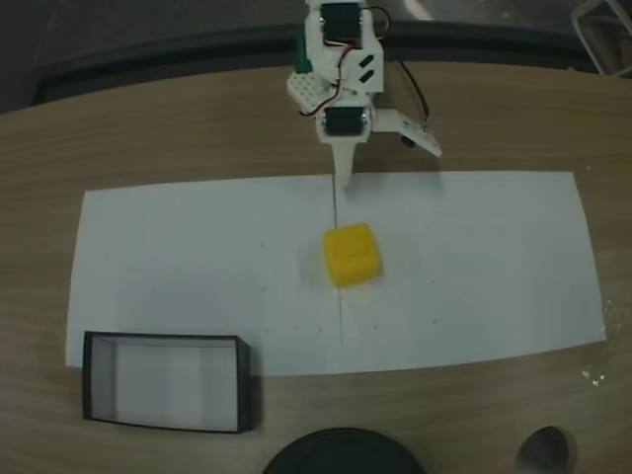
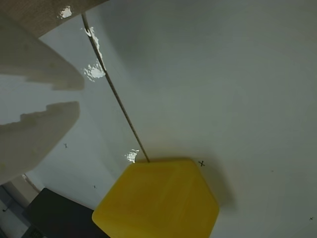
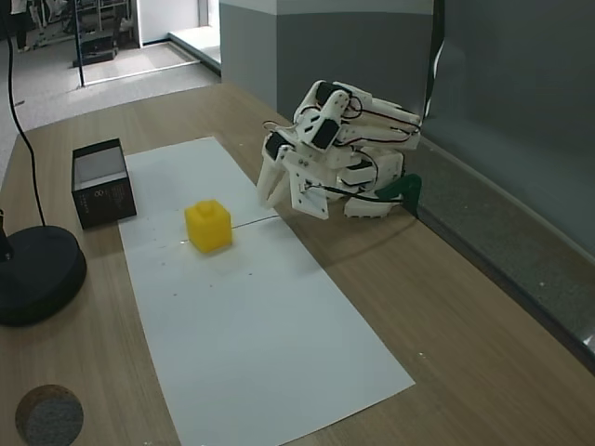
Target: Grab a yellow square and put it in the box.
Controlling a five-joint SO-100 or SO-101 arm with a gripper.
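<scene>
The white two-finger gripper [image 1: 344,180] hangs folded near the arm's base, its fingers only a narrow gap apart in the wrist view and holding nothing. The shallow black-walled box with a pale bottom [image 1: 164,382] sits empty at the paper's corner in a fixed view. The small bright yellow square block [image 1: 352,254] rests on the white paper sheet [image 1: 178,257], beside a thin dark line, well apart from the box. A round black base [image 3: 33,275] stands on the wooden table [image 3: 465,325] near the box.
</scene>
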